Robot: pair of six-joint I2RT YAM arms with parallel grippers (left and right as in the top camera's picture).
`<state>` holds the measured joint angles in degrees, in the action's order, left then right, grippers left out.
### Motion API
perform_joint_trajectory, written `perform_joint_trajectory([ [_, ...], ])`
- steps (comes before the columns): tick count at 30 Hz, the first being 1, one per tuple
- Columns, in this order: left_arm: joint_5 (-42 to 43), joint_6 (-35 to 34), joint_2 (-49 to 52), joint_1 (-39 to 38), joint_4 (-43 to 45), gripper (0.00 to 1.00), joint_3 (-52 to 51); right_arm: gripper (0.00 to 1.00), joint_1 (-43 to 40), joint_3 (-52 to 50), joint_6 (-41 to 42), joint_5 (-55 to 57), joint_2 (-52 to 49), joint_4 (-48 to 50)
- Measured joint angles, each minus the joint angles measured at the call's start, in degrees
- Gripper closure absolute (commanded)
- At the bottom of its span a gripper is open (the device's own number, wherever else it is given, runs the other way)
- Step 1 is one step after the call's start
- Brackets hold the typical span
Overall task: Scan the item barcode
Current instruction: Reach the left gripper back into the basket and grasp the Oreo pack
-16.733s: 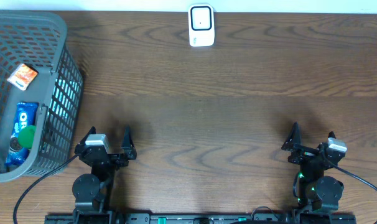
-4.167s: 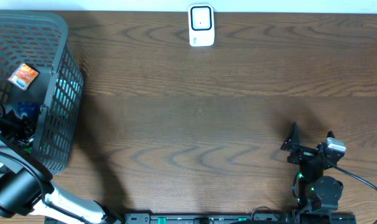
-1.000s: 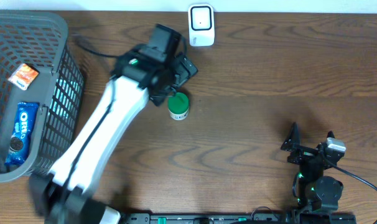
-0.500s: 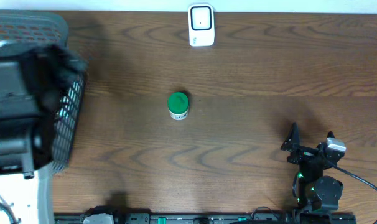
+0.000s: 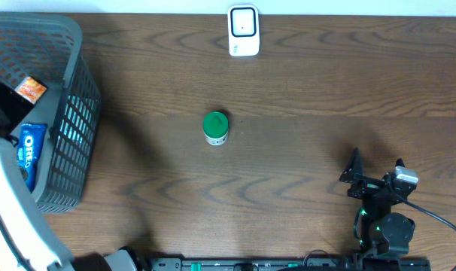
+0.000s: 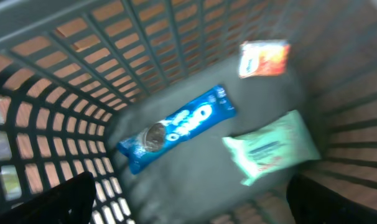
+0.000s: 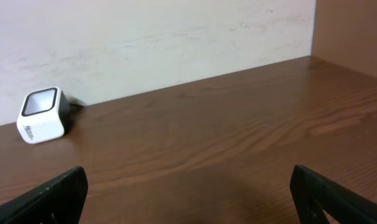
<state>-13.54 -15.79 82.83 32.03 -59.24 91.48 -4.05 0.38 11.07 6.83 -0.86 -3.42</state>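
The left end effector (image 6: 190, 206) hangs spread wide and empty over the grey basket (image 5: 71, 113) at 9 o'clock, above an Oreo pack (image 6: 176, 127), a mint-green packet (image 6: 270, 152) and an orange sachet (image 6: 264, 58). The right end effector (image 5: 377, 169), also spread and empty, sits at 5 o'clock. The green-lidded jar (image 5: 215, 127) stands mid-worktop (image 5: 326, 83) — well apart from the white scanner (image 5: 243, 31) at 12 o'clock.

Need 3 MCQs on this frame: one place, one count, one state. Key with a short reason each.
1. Packets lying in the basket, left wrist view? A one B three C five
2. Where is the green-lidded jar? A in the basket B on the bare table C hanging off the edge
3. The right gripper is: A open and empty B shut on the jar C shut on a packet
Key: 1 B, Oreo pack, orange packet, mint-green pack. 2 B, it stands on wood, short of the scanner. 3 A, fingers spread, nothing between them.
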Motion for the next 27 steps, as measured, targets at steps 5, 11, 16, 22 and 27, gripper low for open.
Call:
perform_joint_trajectory([
  [5,-0.57,10.03,7.52,2.01,2.49,0.02,-1.22,0.01,0.02,0.00,0.00,0.00,0.00,0.00],
  [11,-0.59,22.29,15.02,3.15,3.78,0.02,-1.79,0.01,0.00,0.00,0.00,0.00,0.00,0.00],
  [16,-0.07,28.72,20.02,3.89,4.85,0.02,-1.81,0.01,0.02,0.00,0.00,-0.02,-0.02,0.00],
  [22,0.57,32.37,25.59,4.11,5.49,0.02,-2.23,0.01,0.02,0.00,0.00,0.00,-0.02,0.00],
  [27,0.79,33.66,28.28,4.15,7.21,0.02,-5.09,0.01,0.02,0.00,0.00,0.00,-0.02,0.00],
])
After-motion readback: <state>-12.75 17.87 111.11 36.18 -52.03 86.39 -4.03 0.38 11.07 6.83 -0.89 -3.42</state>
